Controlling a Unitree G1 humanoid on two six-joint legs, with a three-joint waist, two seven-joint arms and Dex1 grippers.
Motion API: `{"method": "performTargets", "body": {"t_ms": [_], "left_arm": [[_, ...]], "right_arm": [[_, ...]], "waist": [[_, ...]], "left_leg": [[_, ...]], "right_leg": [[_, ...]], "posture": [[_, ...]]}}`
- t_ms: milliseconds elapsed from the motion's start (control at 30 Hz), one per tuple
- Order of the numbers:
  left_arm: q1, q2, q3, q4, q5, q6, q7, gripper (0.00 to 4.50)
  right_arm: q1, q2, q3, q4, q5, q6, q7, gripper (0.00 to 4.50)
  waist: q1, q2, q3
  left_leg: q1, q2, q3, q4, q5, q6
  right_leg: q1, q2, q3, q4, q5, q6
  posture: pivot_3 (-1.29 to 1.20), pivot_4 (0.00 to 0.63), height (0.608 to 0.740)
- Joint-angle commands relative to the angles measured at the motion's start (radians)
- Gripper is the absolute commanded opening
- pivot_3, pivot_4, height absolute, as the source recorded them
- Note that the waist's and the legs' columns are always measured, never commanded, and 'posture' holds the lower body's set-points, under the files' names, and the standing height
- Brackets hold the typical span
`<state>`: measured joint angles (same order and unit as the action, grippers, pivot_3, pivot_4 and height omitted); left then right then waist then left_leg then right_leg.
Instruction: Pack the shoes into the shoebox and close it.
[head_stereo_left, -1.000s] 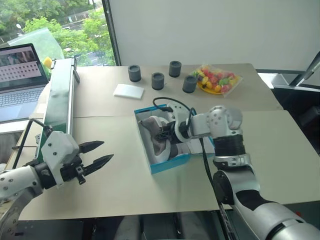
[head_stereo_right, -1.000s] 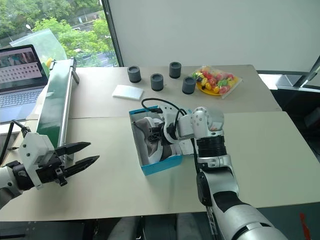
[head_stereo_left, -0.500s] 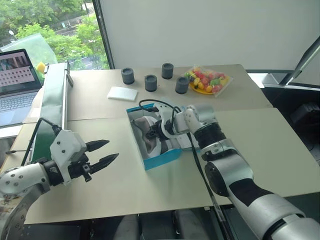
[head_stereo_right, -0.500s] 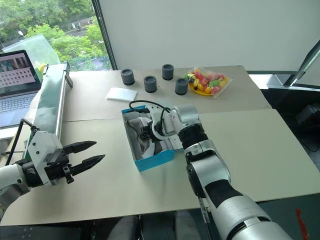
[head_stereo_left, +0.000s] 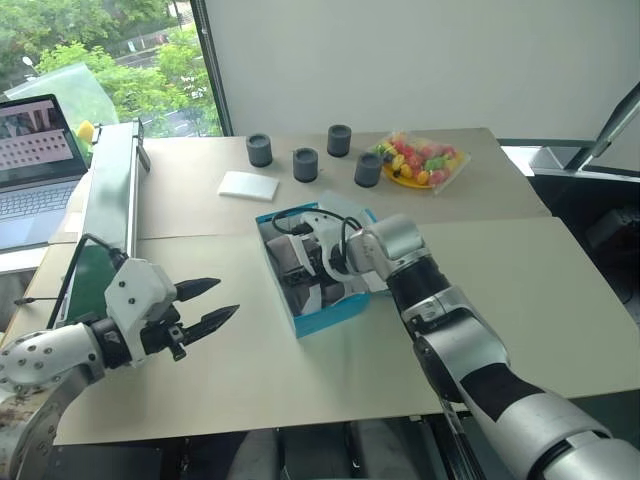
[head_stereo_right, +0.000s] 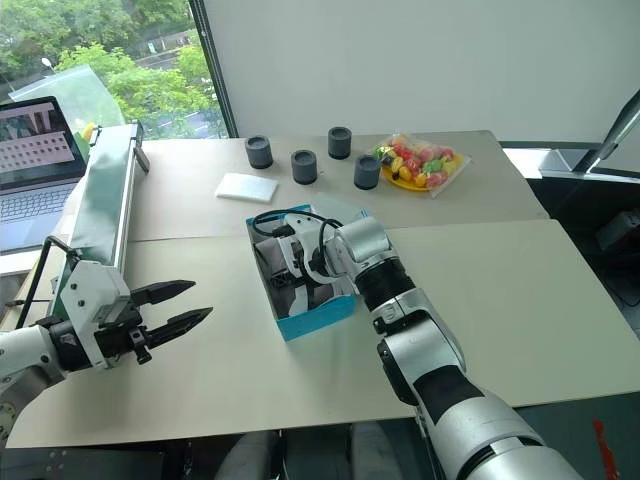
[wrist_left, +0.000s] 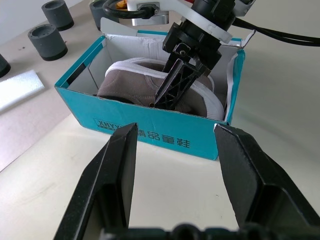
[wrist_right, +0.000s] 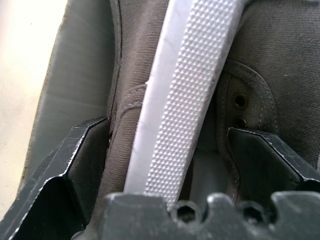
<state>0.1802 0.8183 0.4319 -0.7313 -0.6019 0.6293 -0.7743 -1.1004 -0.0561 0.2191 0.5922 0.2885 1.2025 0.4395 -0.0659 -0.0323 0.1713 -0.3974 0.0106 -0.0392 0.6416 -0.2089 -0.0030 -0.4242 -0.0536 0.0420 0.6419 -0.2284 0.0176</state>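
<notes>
Hovering over the near-left bench, left gripper has jaws spread, nothing between them, well apart from the shoebox. Shoebox sits mid-bench, lid open, grey shoes lying inside on their sides. Right gripper reaches down into the box, jaws spread wide over a shoe's white sole, not pinching it.
</notes>
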Motion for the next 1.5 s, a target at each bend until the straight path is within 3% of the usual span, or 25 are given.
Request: {"method": "performTargets", "body": {"t_ms": [33,400,533,667,800,867,1000,1067,1233,1500], "left_arm": [[-0.006,0.006,0.008,-0.003,0.006,-0.029,-0.002,2.57],[-0.022,-0.037,-0.047,0.010,0.034,-0.053,0.034,2.57],[-0.036,-0.056,-0.063,0.010,0.039,-0.052,0.054,2.57],[-0.033,-0.080,-0.079,0.000,0.046,-0.054,0.073,2.57],[-0.034,-0.088,-0.088,0.006,0.052,-0.058,0.077,2.57],[-0.038,-0.087,-0.091,0.010,0.052,-0.060,0.079,2.57],[-0.055,-0.080,-0.102,0.029,0.052,-0.066,0.074,2.57],[-0.062,-0.076,-0.108,0.036,0.053,-0.068,0.069,2.57],[-0.075,-0.069,-0.113,0.046,0.052,-0.069,0.064,2.57],[-0.094,-0.057,-0.122,0.060,0.050,-0.068,0.052,2.57]], "right_arm": [[-0.064,-0.031,-0.078,-0.091,0.010,0.029,-0.015,4.45],[-0.080,-0.008,-0.335,-0.345,0.098,0.262,-0.094,4.45],[-0.030,-0.021,-0.389,-0.398,0.103,0.218,-0.115,4.45],[0.031,-0.128,-0.477,-0.481,0.254,0.212,0.062,3.35],[0.136,-0.273,-0.450,-0.627,0.434,0.241,0.295,2.00],[0.202,-0.357,-0.418,-0.693,0.507,0.237,0.408,1.30],[0.488,-0.692,-0.243,-0.897,0.532,0.062,0.772,0.03],[0.574,-0.787,-0.134,-0.924,0.438,-0.063,0.814,0.03],[0.650,-0.821,0.059,-0.880,0.183,-0.267,0.685,0.03],[0.693,-0.536,-0.076,-0.725,0.032,-0.180,0.184,0.03]], "waist": [[0.001,0.000,0.000],[0.004,0.001,0.001],[0.006,0.001,0.001],[0.022,0.001,0.001],[0.024,0.001,0.001],[0.023,0.001,0.001],[0.032,0.001,0.001],[0.032,0.001,0.001],[0.016,0.000,0.001],[0.031,-0.002,0.001]], "left_leg": [[-0.001,0.000,0.000,0.000,0.000,0.000],[-0.012,0.000,0.000,-0.001,-0.001,-0.001],[-0.013,0.000,0.000,-0.001,-0.001,-0.001],[-0.013,-0.001,0.000,-0.001,-0.001,-0.001],[-0.014,-0.002,0.000,-0.001,-0.001,-0.001],[-0.014,-0.001,0.000,-0.001,-0.001,-0.001],[-0.012,-0.002,0.000,0.000,-0.001,-0.001],[-0.009,-0.003,0.000,0.000,-0.001,-0.001],[0.000,0.001,0.007,0.001,-0.001,-0.001],[-0.001,0.002,0.009,0.002,-0.001,-0.002]], "right_leg": [[-0.001,0.000,0.000,0.000,0.000,0.000],[-0.012,0.000,0.000,0.002,0.001,-0.001],[-0.013,-0.001,0.000,0.002,0.001,-0.001],[-0.012,-0.001,0.000,0.001,0.001,0.000],[-0.013,-0.001,0.000,0.000,0.001,0.000],[-0.012,-0.001,0.000,0.001,0.001,0.000],[-0.009,-0.001,-0.001,0.000,0.000,0.001],[-0.006,-0.002,-0.001,-0.001,-0.002,0.004],[0.001,0.000,0.003,-0.001,-0.005,0.009],[-0.001,0.001,0.005,0.000,-0.004,0.007]], "posture": [[0.00,0.150,0.727],[0.00,0.150,0.727],[0.00,0.150,0.727],[0.00,0.150,0.727],[0.00,0.150,0.727],[0.00,0.150,0.727],[0.00,0.150,0.727],[0.00,0.150,0.727],[0.00,0.150,0.727],[0.00,0.150,0.727]]}}
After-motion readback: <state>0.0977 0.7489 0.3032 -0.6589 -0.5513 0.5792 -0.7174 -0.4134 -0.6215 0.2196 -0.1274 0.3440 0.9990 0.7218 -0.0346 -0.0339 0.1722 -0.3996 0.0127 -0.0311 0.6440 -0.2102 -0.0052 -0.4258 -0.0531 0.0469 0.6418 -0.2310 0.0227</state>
